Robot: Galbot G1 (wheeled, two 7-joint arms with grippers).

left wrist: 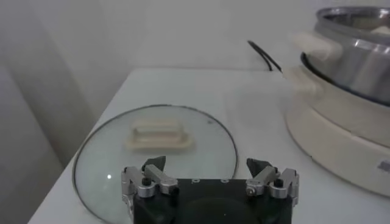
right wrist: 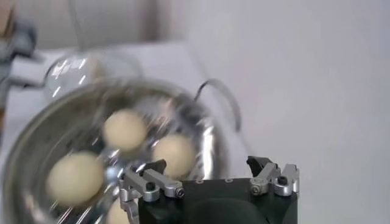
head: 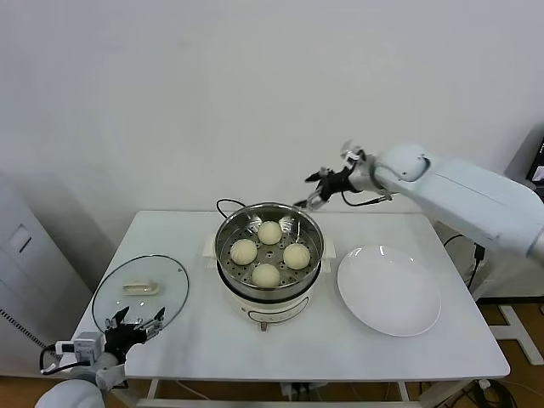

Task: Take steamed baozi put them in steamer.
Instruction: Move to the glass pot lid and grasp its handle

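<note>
The steamer (head: 224, 235), a shiny steel pot on a cream base, stands mid-table. Several cream-white steamed baozi rest on its perforated tray, among them one at the back (head: 270, 232) and one at the front (head: 266, 274). My right gripper (head: 308, 192) hangs open and empty just above and behind the pot's far right rim. In the right wrist view the baozi (right wrist: 125, 129) lie in the steamer (right wrist: 208, 143) below the open gripper (right wrist: 207, 165). My left gripper (head: 138, 320) stays open and empty at the table's near left corner, over the lid's near edge.
A round glass lid (head: 161, 276) with a cream handle (left wrist: 158, 137) lies flat left of the steamer (left wrist: 353, 61). An empty white plate (head: 389, 291) sits to the steamer's right. A black cord (head: 228, 204) runs behind the pot. A wall stands close behind the table.
</note>
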